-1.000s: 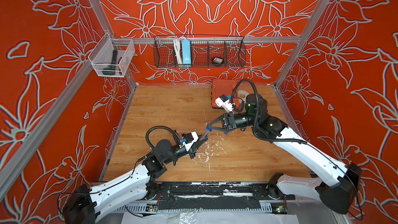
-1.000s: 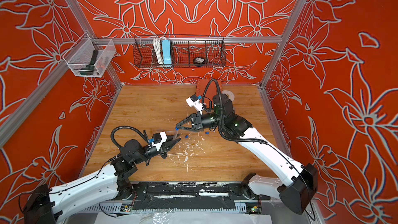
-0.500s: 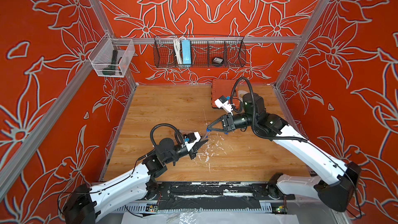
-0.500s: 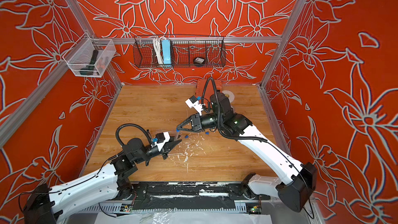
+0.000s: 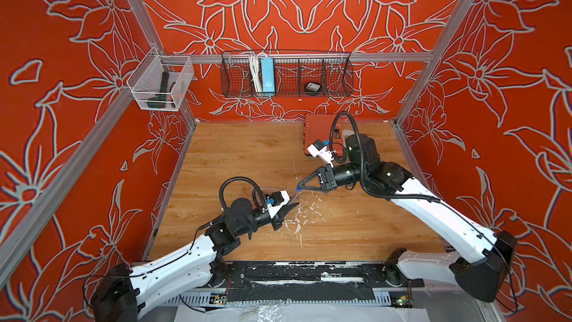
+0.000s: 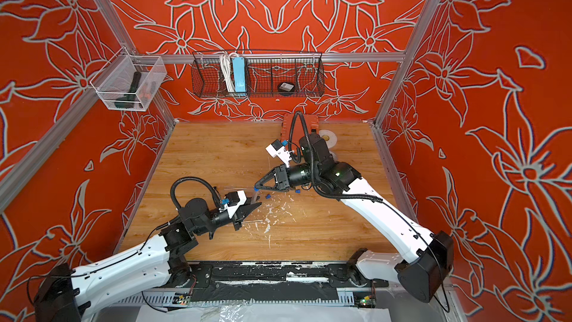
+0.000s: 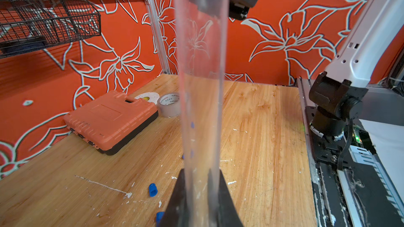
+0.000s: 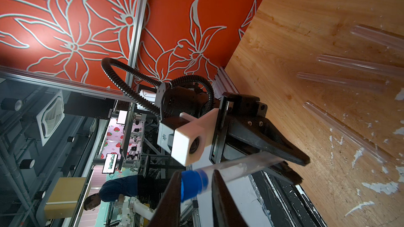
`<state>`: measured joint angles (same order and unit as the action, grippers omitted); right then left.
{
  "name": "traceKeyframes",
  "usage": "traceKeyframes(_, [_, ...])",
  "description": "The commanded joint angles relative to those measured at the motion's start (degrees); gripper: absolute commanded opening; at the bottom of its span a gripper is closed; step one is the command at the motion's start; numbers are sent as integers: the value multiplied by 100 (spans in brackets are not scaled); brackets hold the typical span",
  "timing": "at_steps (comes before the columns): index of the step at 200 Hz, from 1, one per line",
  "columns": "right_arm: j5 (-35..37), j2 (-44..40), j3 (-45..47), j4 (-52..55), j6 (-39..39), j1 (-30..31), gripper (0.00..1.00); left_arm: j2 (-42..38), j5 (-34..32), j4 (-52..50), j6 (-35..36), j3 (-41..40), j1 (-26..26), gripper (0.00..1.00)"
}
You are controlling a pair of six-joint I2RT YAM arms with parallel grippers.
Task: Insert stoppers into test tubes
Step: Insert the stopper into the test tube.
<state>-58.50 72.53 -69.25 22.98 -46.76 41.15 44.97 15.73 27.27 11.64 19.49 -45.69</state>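
The left gripper (image 7: 197, 195) pinched a test tube (image 7: 200, 62) between its jaws. The right gripper (image 8: 196, 173) pinched a blue stopper (image 8: 192, 184) at that tube's mouth.

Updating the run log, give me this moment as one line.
left gripper: shut on test tube | right gripper: shut on stopper | stopper: at tube mouth | spare tubes: four on table

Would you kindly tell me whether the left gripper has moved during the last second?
Yes, the left gripper edged slightly towards the orange case.
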Motion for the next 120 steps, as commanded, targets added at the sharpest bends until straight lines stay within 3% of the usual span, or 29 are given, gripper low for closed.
traceKeyframes(1, [892,539,507,1747,329,152,25,-278,168,2582,-56,936,-11,0])
traceKeyframes(120, [989,612,799,1715,430,157,26,-232,346,3058,-171,1205,-15,0])
